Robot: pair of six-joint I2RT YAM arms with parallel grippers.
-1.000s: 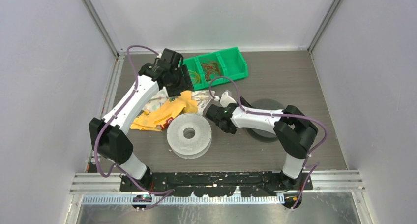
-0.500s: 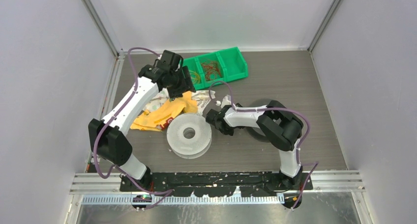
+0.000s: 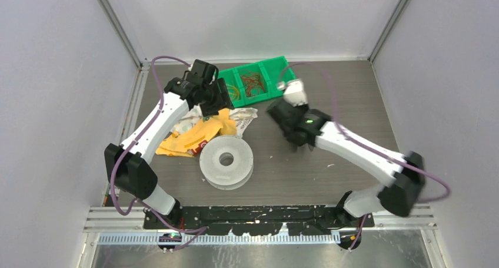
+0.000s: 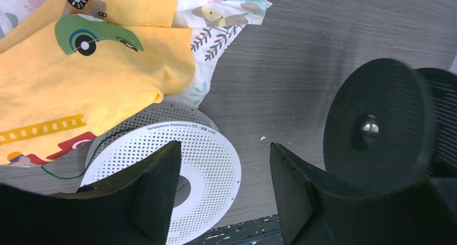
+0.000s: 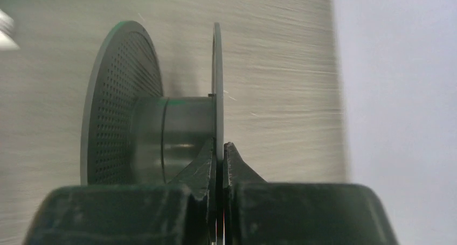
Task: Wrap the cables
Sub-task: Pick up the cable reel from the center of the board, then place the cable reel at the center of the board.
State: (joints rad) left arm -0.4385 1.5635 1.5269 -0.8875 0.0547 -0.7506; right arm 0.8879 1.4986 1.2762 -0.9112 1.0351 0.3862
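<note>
R claw [image 5: 220, 148] clamping dark spool [image 5: 161, 132] by its thin flange, holding it on edge. L claw [image 4: 224, 148] hanging apart over white spool [image 4: 207, 164]. Cables [image 3: 253, 83] sitting loose in green bin [image 3: 272, 66]. Dark hub looking bare, so wrap prob not begun.

Plastic, cloth and wood-grain surfaces

The table [image 3: 365, 85] is finished in a grey wood-grain surface, matt and finely streaked. The white spool [image 4: 210, 159] is seen to be matt plastic, its flange perforated all over with small holes. The dark spool [image 5: 118, 105] is moulded in dark grey plastic, perforated on the flange, with a soft sheen on its smooth hub; light glints inside the open hole at its centre. The yellow cloth [image 4: 81, 94] is soft, matt and printed, and the white patterned cloth [image 4: 215, 19] is creased. The green bin [image 3: 279, 76] is smooth, slightly glossy plastic. The fingers [image 4: 156, 196] of the left gripper [image 4: 224, 151] are matt black.
</note>
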